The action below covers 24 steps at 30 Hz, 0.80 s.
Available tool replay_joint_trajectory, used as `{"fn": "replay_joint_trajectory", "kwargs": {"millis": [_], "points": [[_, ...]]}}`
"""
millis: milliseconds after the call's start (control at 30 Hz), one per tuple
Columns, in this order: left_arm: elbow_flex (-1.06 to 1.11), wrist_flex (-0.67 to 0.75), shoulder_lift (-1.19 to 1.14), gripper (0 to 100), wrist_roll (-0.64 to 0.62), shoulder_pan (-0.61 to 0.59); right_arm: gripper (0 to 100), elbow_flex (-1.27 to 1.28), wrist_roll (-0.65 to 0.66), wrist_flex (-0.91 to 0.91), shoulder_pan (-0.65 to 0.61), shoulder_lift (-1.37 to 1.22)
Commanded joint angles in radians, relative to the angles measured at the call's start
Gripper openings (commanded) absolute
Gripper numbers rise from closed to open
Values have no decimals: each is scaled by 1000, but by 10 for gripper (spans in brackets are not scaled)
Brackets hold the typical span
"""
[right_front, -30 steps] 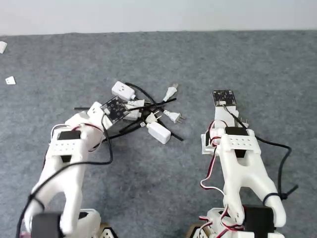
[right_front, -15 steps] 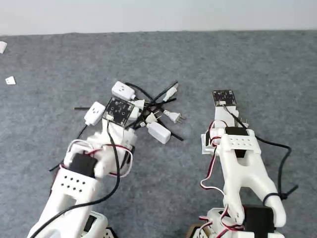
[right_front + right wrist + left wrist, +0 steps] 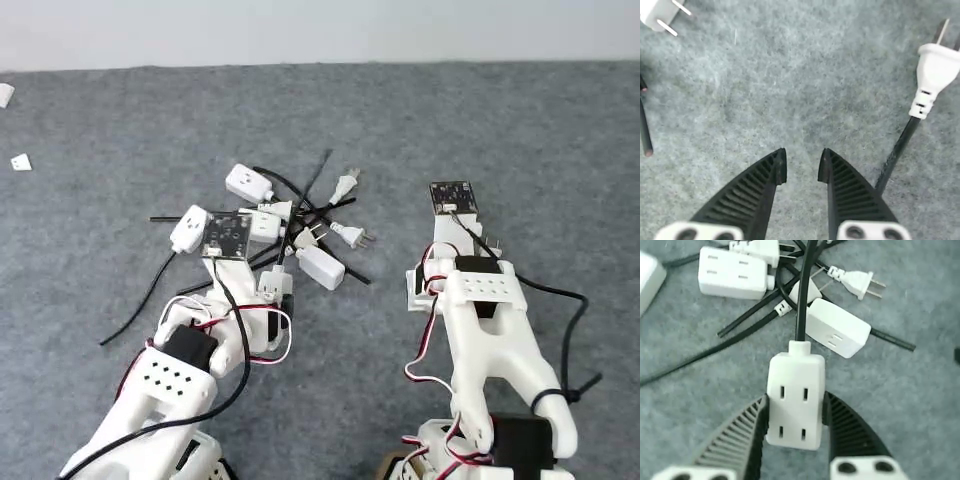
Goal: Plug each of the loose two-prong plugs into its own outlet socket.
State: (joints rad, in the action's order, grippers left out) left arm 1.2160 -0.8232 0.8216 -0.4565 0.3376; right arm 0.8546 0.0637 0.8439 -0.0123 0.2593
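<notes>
High view: grey desk (image 3: 520,130), two white arms side by side. The left arm (image 3: 170,385) angles toward a tangle of black cords (image 3: 300,205) at mid-desk. Left claw (image 3: 794,400) clamped on a white outlet socket (image 3: 795,412) by its long sides, slots facing the camera, and its cord runs into the tangle. Right claw (image 3: 802,155) slightly parted over bare desk, gripping nothing. Another socket block (image 3: 836,327) lies just beyond the held one. One loose plug (image 3: 856,282) lies beside that block, and a second plug (image 3: 936,64) near the right claw.
</notes>
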Motion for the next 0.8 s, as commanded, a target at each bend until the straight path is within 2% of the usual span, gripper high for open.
{"fn": "replay_joint_trajectory", "kwargs": {"millis": [0, 267, 367, 533, 700, 767], "points": [[-18, 35, 0, 15, -60, 8, 114, -6, 15, -19, -2, 5], [-28, 35, -2, 15, -69, 0, 114, -5, 12, -19, -2, 4], [-105, -28, -21, 15, -69, -25, 114, -5, 11, -21, -4, 4], [-344, -176, -229, 15, -68, -110, 114, -3, 9, -21, -2, 4], [-430, -176, -387, 14, -74, -130, 114, -3, 11, -21, -2, 4], [-417, -157, -408, 14, -120, -127, 114, -3, 11, -21, -2, 4]]}}
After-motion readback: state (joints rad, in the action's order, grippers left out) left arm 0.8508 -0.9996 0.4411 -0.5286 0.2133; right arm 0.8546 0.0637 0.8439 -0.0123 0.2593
